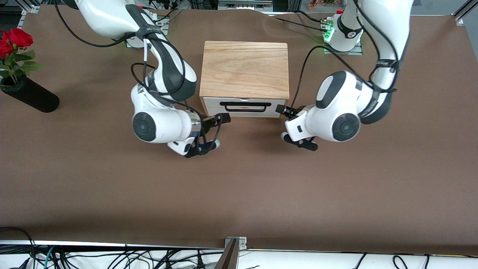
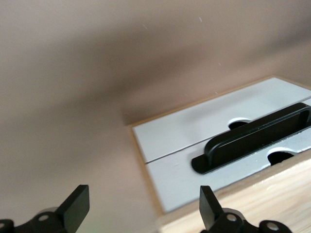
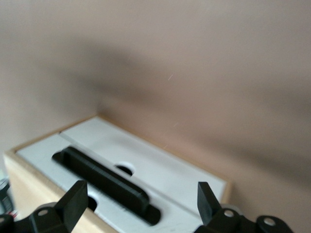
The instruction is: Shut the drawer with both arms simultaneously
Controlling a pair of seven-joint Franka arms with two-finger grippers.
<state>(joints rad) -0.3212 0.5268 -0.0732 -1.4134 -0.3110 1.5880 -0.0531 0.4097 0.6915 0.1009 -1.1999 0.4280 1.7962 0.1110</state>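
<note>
In the front view, both arms bend down low in front of the light oak box [image 1: 244,69], one at each front corner. The right arm's elbow hangs beside the box toward its own end of the table [image 1: 112,186], and the right gripper [image 1: 220,118] points at the corner of the white drawer [image 1: 243,107] front, just beside it. The left gripper [image 1: 282,110] comes in from the left arm's end and sits against the drawer's other front corner. The drawer front lies nearly flush under the box's wooden top, with its thin black handle [image 1: 245,107] centred. The brown table nearer the camera is wide and bare; a black vase [image 1: 31,98] with red roses [image 1: 13,41] stands well apart, toward the right arm's end.

In the left wrist view, the left gripper [image 2: 145,206] is released, its two black fingertips [image 2: 77,204] spread wide, one over bare table and the other against the box's wooden edge. The white drawer front [image 2: 194,131] shows a seam across it, and the black handle [image 2: 252,141] stands off the panel over round cutouts.

In the right wrist view, the right gripper [image 3: 141,204] is also released, fingertips [image 3: 77,200] apart with nothing between them. The drawer front [image 3: 146,165] and handle [image 3: 104,182] lie close beneath, framed by a thin oak rim, with bare table around
</note>
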